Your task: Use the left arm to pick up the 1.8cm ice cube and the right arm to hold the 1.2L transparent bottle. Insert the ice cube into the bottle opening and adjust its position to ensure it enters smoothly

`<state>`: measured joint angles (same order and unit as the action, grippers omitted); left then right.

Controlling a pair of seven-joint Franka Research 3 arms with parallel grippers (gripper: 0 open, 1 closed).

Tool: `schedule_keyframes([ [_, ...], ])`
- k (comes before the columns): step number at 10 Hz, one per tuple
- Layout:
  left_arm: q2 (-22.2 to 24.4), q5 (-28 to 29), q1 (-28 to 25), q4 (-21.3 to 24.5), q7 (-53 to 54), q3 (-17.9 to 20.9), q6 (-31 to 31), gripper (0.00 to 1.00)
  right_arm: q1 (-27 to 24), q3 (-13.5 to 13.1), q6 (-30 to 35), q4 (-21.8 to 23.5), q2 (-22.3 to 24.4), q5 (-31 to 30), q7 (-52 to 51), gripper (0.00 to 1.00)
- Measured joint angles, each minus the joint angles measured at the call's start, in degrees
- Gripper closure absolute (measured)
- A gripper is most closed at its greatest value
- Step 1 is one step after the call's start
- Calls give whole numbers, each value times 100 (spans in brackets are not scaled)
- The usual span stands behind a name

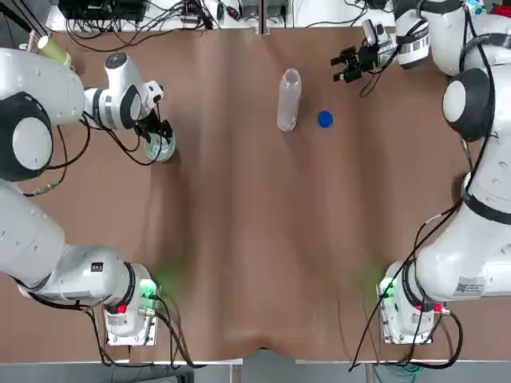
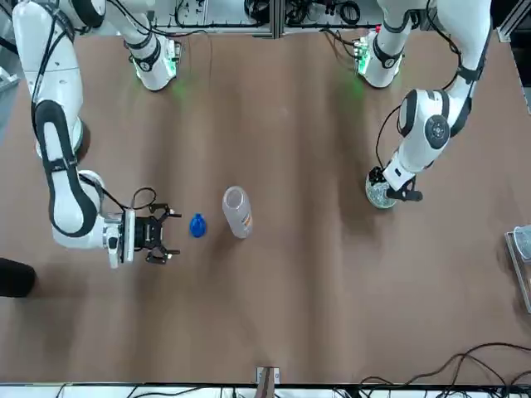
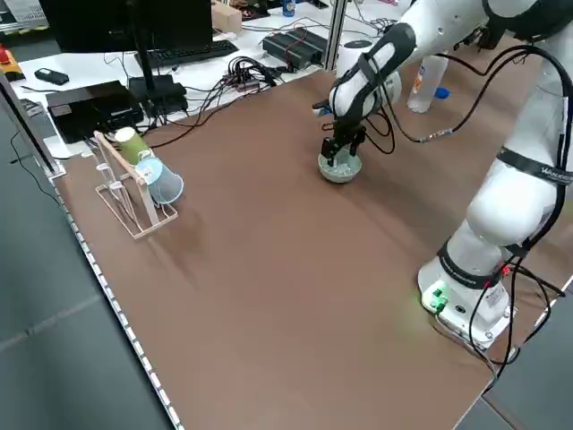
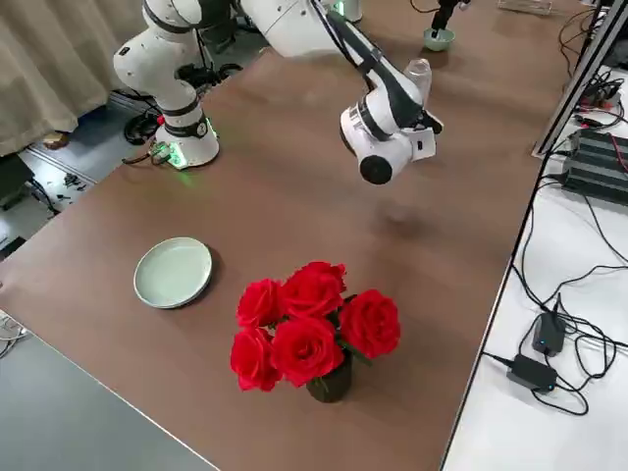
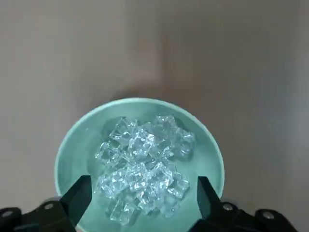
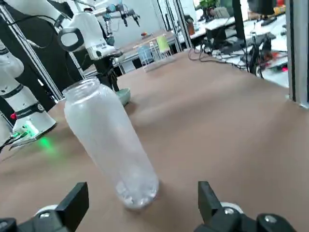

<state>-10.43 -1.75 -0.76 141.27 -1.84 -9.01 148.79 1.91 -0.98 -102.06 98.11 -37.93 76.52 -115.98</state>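
A pale green bowl (image 5: 72,145) holds a heap of several clear ice cubes (image 5: 140,145). My left gripper (image 5: 143,193) hangs open just above that heap, a finger on each side, with nothing held. From overhead, the left gripper (image 1: 162,134) is over the bowl (image 1: 162,151) at the left. The clear bottle (image 1: 289,100) stands uncapped at the far middle, its opening (image 1: 291,76) facing up. My right gripper (image 1: 351,62) is open and hovers to the right of the bottle (image 6: 113,140), apart from it.
A blue cap (image 1: 325,119) lies on the table just right of the bottle. A cup rack (image 3: 134,184) stands at the far left edge. A green plate (image 4: 174,272) and a vase of red roses (image 4: 314,329) sit off to the robot's right side.
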Motion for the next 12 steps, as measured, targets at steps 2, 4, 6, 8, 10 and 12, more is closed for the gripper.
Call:
schedule_keyframes([
  [2, -156, 0, 0, 12, 0, -1, 142, 4, 58, 0, 0, -2, -232, 110, -419, 0],
  [4, -241, 0, 0, 13, 0, -1, 200, 4, 66, 91, 98, -3, -369, 309, -752, 0],
  [6, -285, 0, 0, 13, 1, -1, 247, 5, 153, 284, 175, -3, -437, 344, -1142, 0],
  [8, -320, 0, 0, 12, 3, -2, 282, 11, 359, 325, 206, -1, -468, 349, -1618, 0],
  [10, -324, 0, 0, 12, 3, -2, 288, 33, 450, 336, 237, 3, -611, 414, -2255, 0],
  [12, -325, 0, -1, 12, 4, -2, 289, 50, 512, 384, 362, 5, -863, 785, -2771, 0],
])
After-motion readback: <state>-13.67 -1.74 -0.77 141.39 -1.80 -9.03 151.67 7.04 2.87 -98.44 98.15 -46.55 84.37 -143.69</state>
